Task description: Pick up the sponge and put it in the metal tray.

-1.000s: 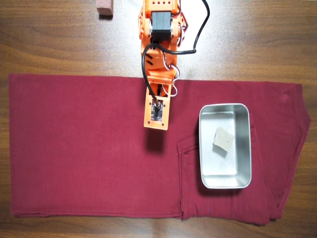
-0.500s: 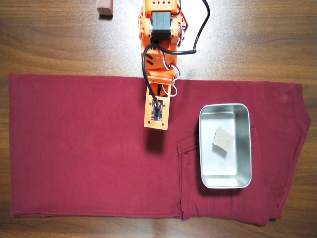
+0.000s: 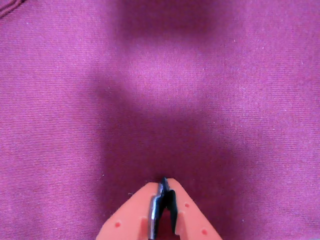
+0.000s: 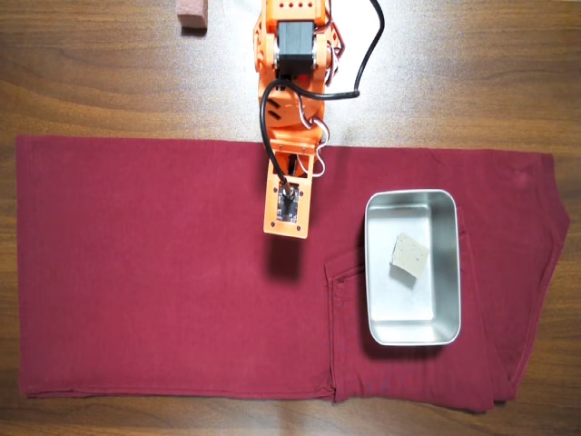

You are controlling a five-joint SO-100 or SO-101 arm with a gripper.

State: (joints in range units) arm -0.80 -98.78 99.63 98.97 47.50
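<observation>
The grey-beige sponge point(image 4: 409, 257) lies inside the shiny metal tray point(image 4: 447, 272) at the right of the overhead view, tilted a little, near the tray's middle. My orange gripper point(image 3: 164, 186) enters the wrist view from the bottom edge, its tips pressed together with nothing between them, over bare red cloth. In the overhead view the arm's end point(image 4: 287, 207) hangs over the cloth left of the tray, and the fingers are hidden under the wrist. Neither the sponge nor the tray appears in the wrist view.
A dark red cloth point(image 4: 136, 272) covers most of the wooden table point(image 4: 109, 73). A pinkish-red block point(image 4: 192, 14) sits at the top edge, left of the arm's base point(image 4: 292, 41). Black cables loop beside the arm.
</observation>
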